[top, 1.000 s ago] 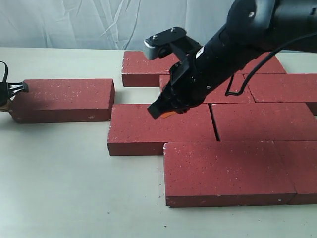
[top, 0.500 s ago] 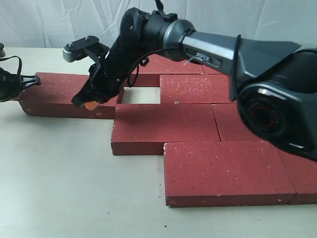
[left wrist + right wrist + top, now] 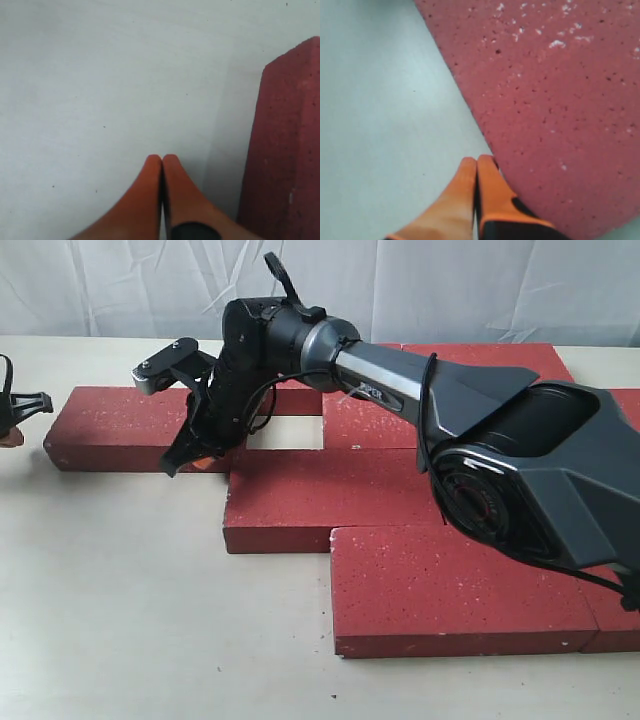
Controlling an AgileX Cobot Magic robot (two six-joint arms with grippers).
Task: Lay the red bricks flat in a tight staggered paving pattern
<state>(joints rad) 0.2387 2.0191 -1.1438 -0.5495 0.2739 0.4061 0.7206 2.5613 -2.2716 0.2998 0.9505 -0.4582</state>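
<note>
Your paving was mostly done: the red bricks [image 3: 460, 585] sat flat in staggered rows across the centre and right of the exterior frame, edges touching or nearly so. One loose brick [image 3: 120, 425] lay flat at centre left, offset from the pack. A patch of bare desk [image 3: 285, 433] showed in the gap between it, the back row and the middle brick [image 3: 330, 505]. My read: that gap needed closing, so the loose brick had to slide right into the pattern.

Your right gripper [image 3: 178, 460] reached across the middle to the near right corner of the loose brick, jaws shut, nothing held; it looked set for a push, not a grasp. Your left gripper [image 3: 161, 161] sat at the far left edge, pinched shut too, empty.

The exterior view gave the whole layout and the gap but hid the tip contact behind the arm. The right wrist view showed the orange fingertips [image 3: 487, 175] pressed together right at the brick's edge on the desk side, touching or almost. The left wrist view showed its tips over bare desk, the brick's end near but apart
</note>
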